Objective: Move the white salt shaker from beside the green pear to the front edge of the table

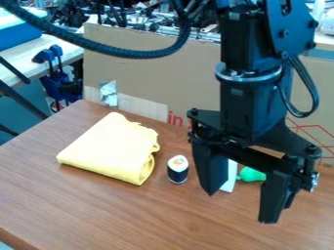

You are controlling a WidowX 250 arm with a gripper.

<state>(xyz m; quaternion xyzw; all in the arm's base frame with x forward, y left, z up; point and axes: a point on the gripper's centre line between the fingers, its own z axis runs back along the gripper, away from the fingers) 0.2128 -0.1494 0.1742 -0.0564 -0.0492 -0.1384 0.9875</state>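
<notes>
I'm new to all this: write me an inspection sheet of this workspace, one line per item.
Surface: brown wood-look tabletop; damage, nothing seen.
Things at hand: white object and green object, partly hidden behind the gripper; sushi-roll-like piece, upright; folded yellow cloth beside it.
Clutter: jumbled parts beyond the cardboard.
Gripper: fingers apart, nothing seen held; contact with the white object can't be judged.
Cables: thick dark cable arching to the arm; thinner one looping beside it.
Surroundings: upright cardboard; blue clamps at left.
</notes>
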